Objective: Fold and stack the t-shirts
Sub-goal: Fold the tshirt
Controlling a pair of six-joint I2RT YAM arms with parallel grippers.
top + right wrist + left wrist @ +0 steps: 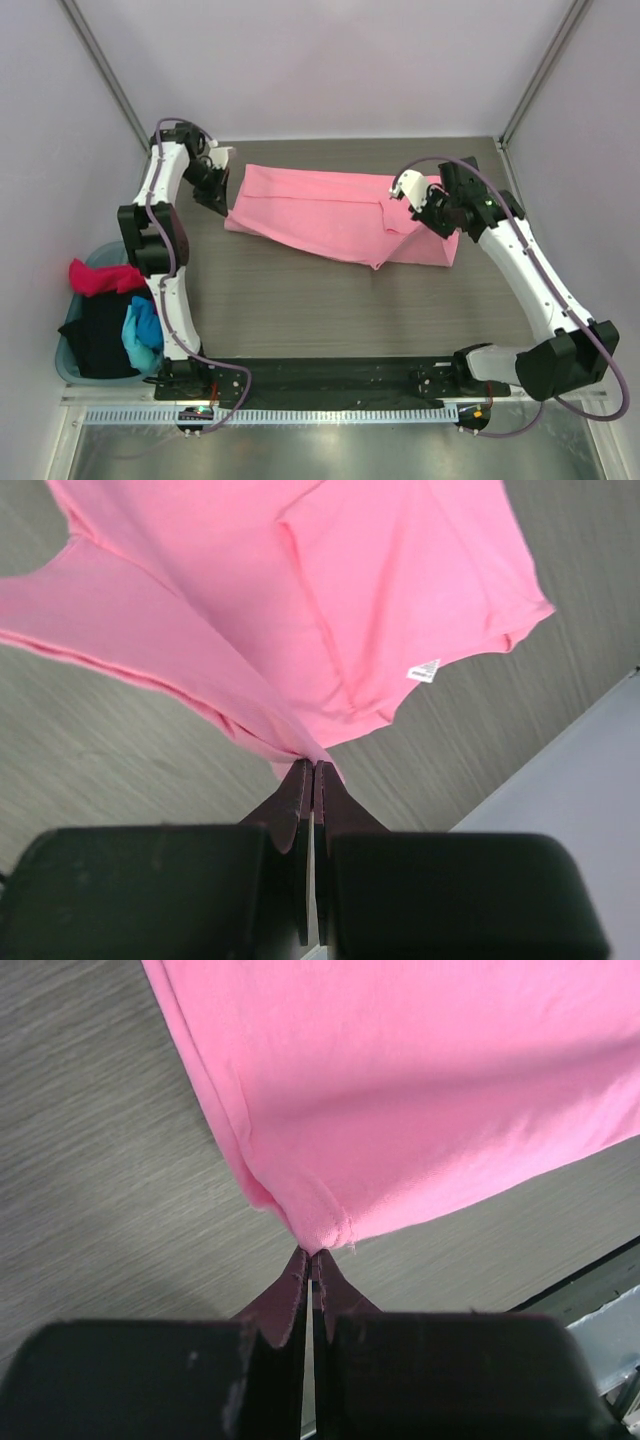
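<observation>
Near left: teal plastic basket [66,362] holds crumpled magenta, black and blue cloth t-shirts [100,330]. Farther, on grey wood-grain tabletop [330,310]: soft light pink cloth t-shirt [320,212], creased, part-folded. Left fingers [288,1298] pinch its left corner; right fingers [298,802] pinch a bunched fold at its right end.

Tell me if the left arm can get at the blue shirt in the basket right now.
Likely not yet. The left gripper is shut on a corner of the pink shirt. The blue shirt lies uncovered in the basket beside that arm's base, so it must let go first.
</observation>
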